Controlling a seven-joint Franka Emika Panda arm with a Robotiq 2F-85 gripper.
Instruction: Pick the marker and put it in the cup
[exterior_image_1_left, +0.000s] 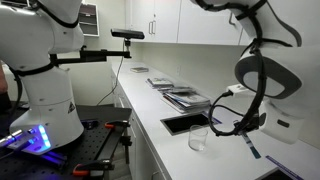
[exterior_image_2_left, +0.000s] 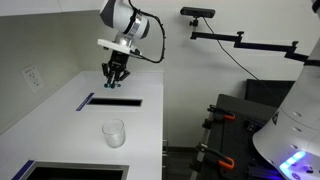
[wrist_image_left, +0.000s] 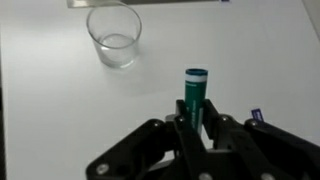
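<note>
My gripper (wrist_image_left: 197, 118) is shut on the teal-green marker (wrist_image_left: 194, 92), which sticks out between the fingers. The clear cup (wrist_image_left: 114, 35) stands on the white counter, ahead and to the left of the marker in the wrist view. In both exterior views the gripper (exterior_image_2_left: 114, 76) (exterior_image_1_left: 243, 128) hangs above the counter, apart from the cup (exterior_image_2_left: 113, 133) (exterior_image_1_left: 199, 137). In one exterior view the marker is too small to make out clearly.
A black rectangular opening is in the counter under the gripper, also in an exterior view (exterior_image_1_left: 185, 122). A dark bluish-purple strip (wrist_image_left: 256, 116) shows by the fingers. Papers (exterior_image_1_left: 180, 94) lie further along the counter. A black rectangular panel (exterior_image_2_left: 60, 172) is at the near edge.
</note>
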